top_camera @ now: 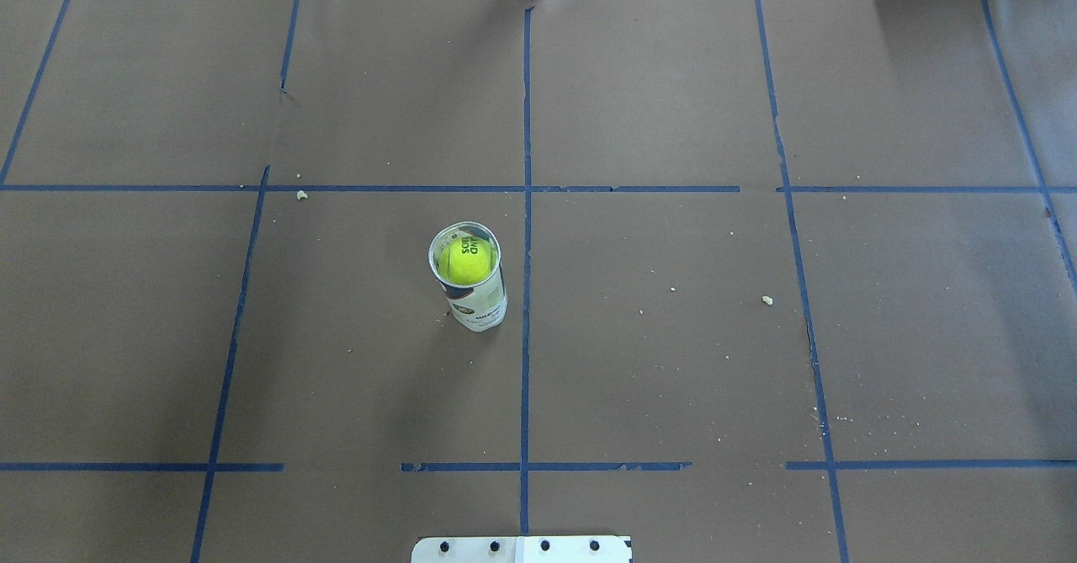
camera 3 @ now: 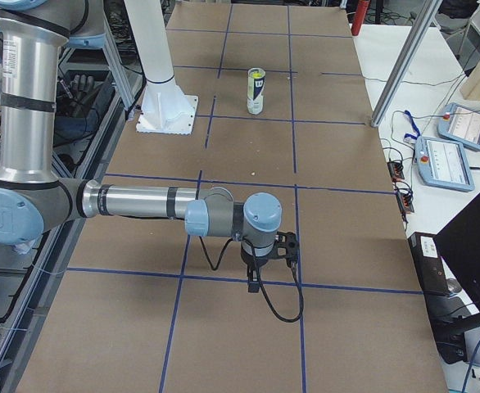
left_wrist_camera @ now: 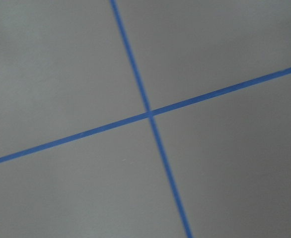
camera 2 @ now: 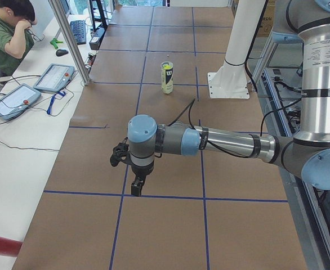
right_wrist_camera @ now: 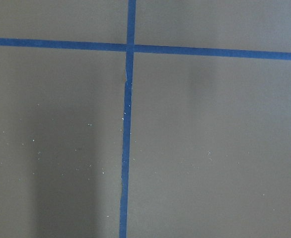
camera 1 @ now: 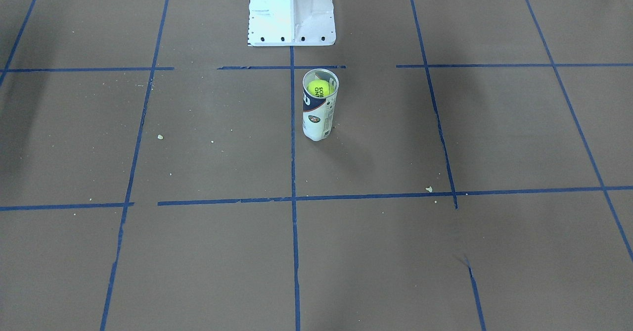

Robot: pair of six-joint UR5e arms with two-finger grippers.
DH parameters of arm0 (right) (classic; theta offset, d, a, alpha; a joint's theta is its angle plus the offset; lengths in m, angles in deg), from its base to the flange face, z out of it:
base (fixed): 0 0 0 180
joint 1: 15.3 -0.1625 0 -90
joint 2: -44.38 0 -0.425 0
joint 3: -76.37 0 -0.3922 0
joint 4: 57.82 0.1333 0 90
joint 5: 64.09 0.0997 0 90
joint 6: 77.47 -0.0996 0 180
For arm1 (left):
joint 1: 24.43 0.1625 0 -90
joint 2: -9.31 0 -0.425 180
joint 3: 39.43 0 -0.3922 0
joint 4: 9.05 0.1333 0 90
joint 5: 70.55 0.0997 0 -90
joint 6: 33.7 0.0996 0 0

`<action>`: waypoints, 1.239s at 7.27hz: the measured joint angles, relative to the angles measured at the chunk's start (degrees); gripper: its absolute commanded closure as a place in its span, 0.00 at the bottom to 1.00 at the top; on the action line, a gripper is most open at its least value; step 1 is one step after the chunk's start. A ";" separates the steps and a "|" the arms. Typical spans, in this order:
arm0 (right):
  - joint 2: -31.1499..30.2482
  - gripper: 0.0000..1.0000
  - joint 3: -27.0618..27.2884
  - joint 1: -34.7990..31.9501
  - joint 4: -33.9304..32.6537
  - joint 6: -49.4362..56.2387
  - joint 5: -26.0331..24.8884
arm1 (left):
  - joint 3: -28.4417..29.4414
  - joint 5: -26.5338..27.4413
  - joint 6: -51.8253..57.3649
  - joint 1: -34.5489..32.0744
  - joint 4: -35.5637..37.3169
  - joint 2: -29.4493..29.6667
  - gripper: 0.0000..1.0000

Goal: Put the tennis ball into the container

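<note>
The left gripper [camera 2: 137,185] hangs over the table [top_camera: 673,361], shown only from the side, so I cannot tell whether it is parted or clenched. Just left of the central blue tape line [top_camera: 526,361] in the overhead view, the container [top_camera: 480,304] stands upright with the tennis ball [top_camera: 468,260] inside near its open top, dark lettering partly visible on the ball, a "W" on the label. The right gripper [camera 3: 254,282], well apart, is equally impossible to judge.
</note>
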 measured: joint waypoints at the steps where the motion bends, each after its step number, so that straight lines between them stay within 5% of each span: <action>1: -0.01 0.00 0.00 0.00 0.01 0.00 0.00 | 1.00 -0.45 0.26 -1.16 0.03 -1.06 0.00; 9: 0.03 0.00 0.00 0.00 0.01 0.00 0.00 | 2.83 -4.09 0.44 -1.85 0.74 -1.66 0.00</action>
